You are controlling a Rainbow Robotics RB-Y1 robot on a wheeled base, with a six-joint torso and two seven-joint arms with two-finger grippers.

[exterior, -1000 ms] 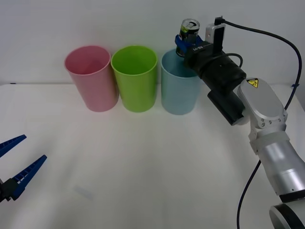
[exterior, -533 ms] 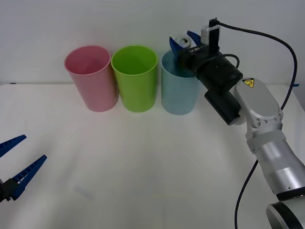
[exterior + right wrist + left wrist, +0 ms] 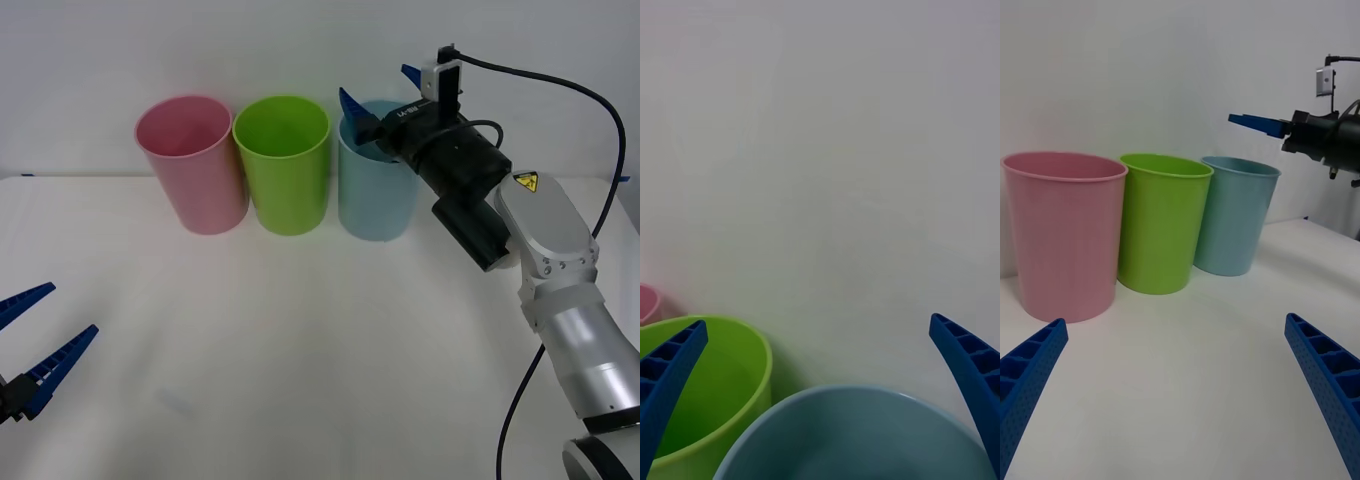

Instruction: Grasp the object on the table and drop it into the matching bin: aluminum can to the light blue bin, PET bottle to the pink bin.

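Right above the light blue bin (image 3: 376,185) hangs the right gripper (image 3: 378,92), with its two blue fingers (image 3: 352,104) spread wide apart and nothing between them. Just under those fingers is the round rim of the light blue bin, seen up close from the right wrist (image 3: 857,435). The can cannot be seen anywhere; the bottom of the bin is hidden. Next to the gripper, on its left side, stands the lime green bin (image 3: 283,163), touching the blue one. Past the green bin stands the pink bin (image 3: 192,162), farthest from the right gripper. All three bins stand upright in a row on the white table (image 3: 300,340). The left gripper (image 3: 30,342) waits high over the near left part of the table, well away from the bins, with its fingers spread open and holding nothing.
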